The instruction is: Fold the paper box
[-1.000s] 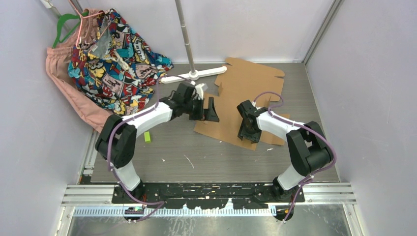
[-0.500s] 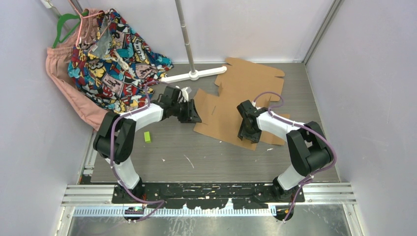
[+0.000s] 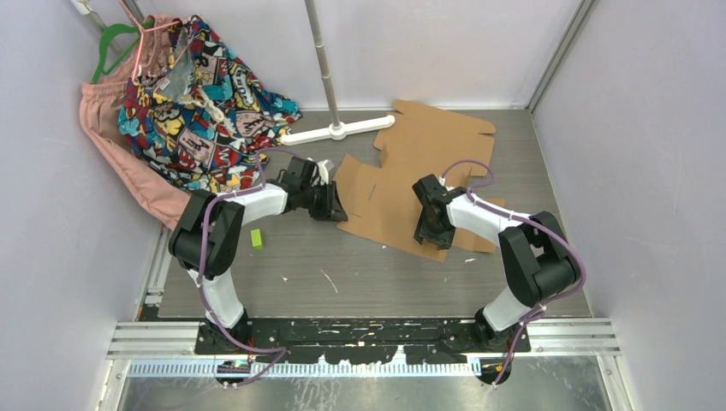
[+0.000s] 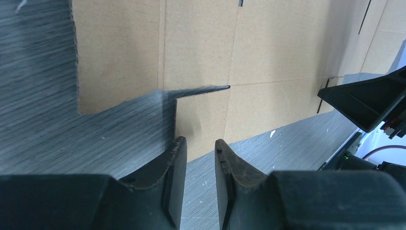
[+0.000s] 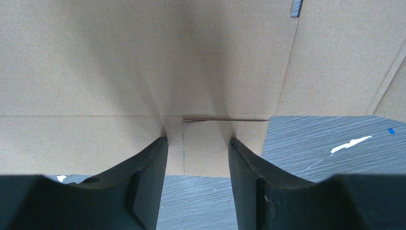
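Top external view had the arms' base rail (image 3: 360, 336) along the near edge, then the grey wood-grain table (image 3: 377, 274) with a few white flecks and a little green block (image 3: 256, 238) by the left arm. Pale walls closed it in on three sides. Way at the back left sat a heap of clothes: a pink garment (image 3: 120, 167), a loud comic-print garment (image 3: 205, 103) and a green hanger (image 3: 110, 47), plus a metal pole (image 3: 322, 60) on a white base (image 3: 338, 131).

Left gripper (image 4: 198, 148) was low at the sheet's near-left corner. Its fingers (image 4: 174, 167) were only a narrow gap apart, with bare table showing between them and nothing pinched as far as I could see. Right gripper (image 5: 198, 143) stood about half open over the near edge, with a small tab sitting between its fingers (image 5: 153, 167). Couldn't tell if they touched the cardboard.

Paper box (image 3: 428, 163) was a flat unfolded sheet on the right-hand half of the table. Its long axis ran near to far, leaning a bit right, and the far-left corner was right up against the white base.
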### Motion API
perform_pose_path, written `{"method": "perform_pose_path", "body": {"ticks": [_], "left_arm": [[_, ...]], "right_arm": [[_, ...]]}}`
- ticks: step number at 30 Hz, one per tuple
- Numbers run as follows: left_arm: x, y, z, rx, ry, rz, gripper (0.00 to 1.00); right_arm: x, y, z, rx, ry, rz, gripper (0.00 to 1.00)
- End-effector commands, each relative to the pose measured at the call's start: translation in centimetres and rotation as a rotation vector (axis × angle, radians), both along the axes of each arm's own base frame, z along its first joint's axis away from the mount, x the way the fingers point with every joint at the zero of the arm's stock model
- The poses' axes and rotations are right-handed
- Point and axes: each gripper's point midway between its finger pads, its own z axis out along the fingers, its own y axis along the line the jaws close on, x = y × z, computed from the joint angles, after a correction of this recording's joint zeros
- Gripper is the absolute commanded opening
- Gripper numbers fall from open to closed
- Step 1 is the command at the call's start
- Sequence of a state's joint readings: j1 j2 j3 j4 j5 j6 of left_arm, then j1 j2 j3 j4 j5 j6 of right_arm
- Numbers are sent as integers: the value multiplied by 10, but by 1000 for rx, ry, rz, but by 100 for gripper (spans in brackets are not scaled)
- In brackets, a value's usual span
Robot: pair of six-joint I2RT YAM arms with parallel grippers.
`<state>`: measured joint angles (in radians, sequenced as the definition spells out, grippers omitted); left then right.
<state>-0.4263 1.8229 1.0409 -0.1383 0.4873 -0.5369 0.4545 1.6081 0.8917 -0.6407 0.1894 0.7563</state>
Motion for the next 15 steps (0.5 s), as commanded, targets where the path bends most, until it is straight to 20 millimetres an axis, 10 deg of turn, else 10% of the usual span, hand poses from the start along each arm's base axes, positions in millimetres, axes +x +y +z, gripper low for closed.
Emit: {"method": "perform_pose_path", "body": {"ticks": [1, 9, 15], "left_arm": [[11, 4, 6, 5, -70, -1, 30], [7, 16, -11, 27, -46, 16, 36], [8, 11, -17, 3, -32, 16, 62]], "right_arm": [[7, 43, -27, 178, -9, 25, 54], [8, 45, -26, 180, -7, 30, 54], [9, 46, -25, 180, -8, 34, 54]]}}
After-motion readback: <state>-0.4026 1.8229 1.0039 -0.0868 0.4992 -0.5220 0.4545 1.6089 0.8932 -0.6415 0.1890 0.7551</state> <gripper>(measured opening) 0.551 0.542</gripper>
